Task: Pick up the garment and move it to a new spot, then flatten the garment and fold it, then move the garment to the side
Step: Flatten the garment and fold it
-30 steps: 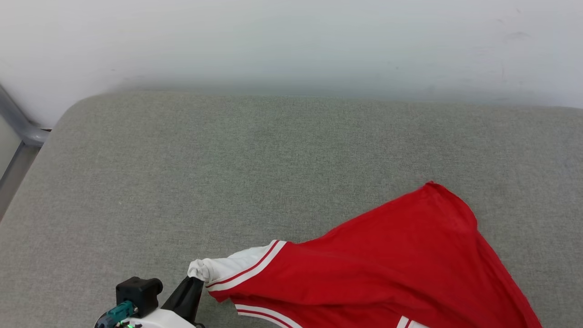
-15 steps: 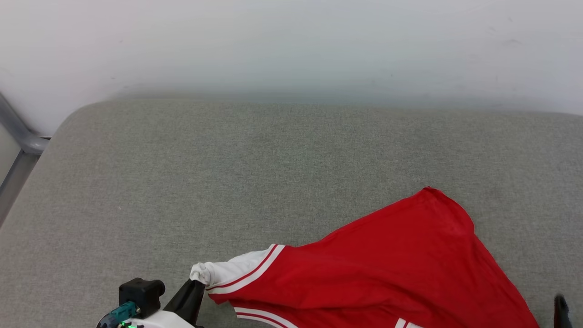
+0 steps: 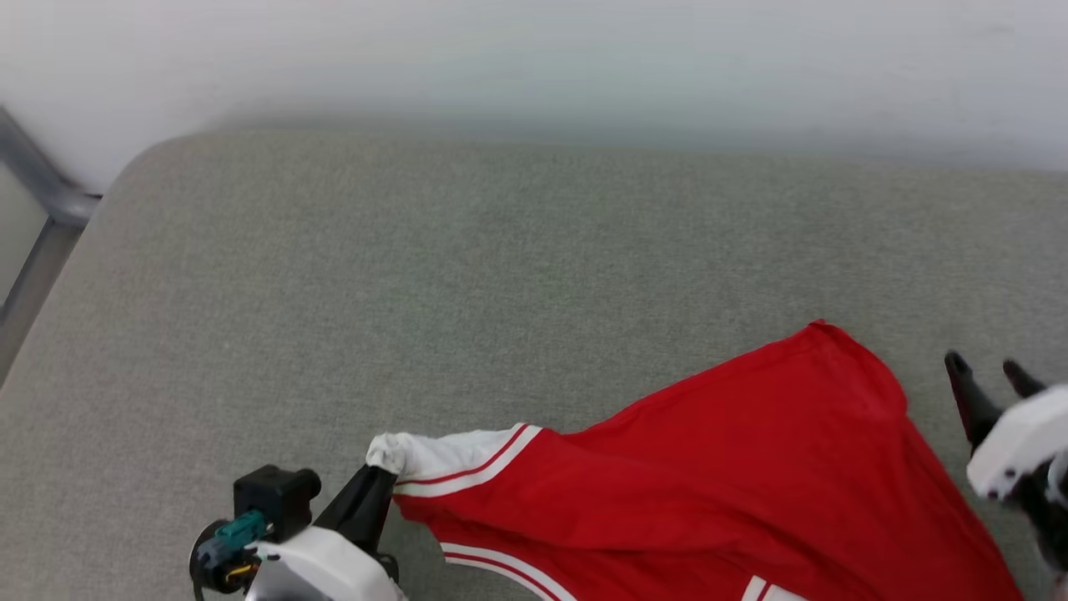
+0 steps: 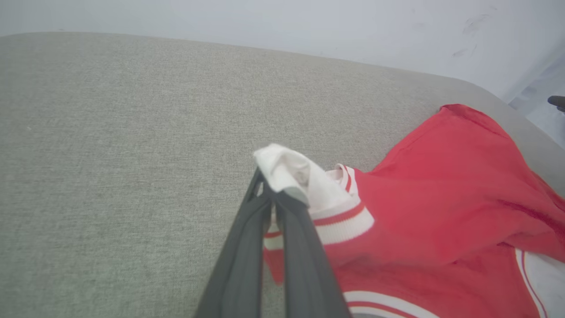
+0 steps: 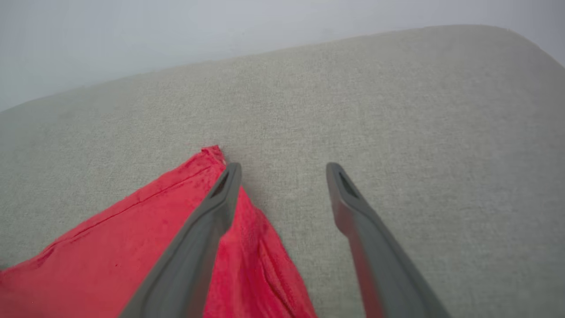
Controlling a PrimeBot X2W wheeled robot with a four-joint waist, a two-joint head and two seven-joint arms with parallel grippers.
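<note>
**Garment (image 3: 751, 467) on cushion (image 3: 417, 267), one sleeve gripped**

Grey woven fabric covers the cushion, which spans the head view below a pale wall (image 3: 534, 58) and has a rounded far-left corner. A grey metal rail (image 3: 42, 200) stands past its left edge. The garment, red with white short sleeves and red-white striped trim, lies on the near right part of the cushion and runs off the bottom edge of the head view. Its red body fans out toward the far right, ending in a pointed hem corner (image 3: 822, 327) that lies on the cushion.

The left gripper (image 3: 382, 477), at the lower left, has its jaws closed on the bunched end of a white sleeve (image 3: 450, 459). In the left wrist view its two dark fingers (image 4: 247, 256) are pressed together, and a wad of white cloth stands out above their tips.

The right gripper (image 3: 984, 371), at the right edge, has its jaws spread wide and grips nothing. In the right wrist view, one finger (image 5: 198, 238) overlaps the garment's edge just beside the hem corner. It does not touch the cloth. The other finger (image 5: 366, 229) is over bare cushion.
</note>
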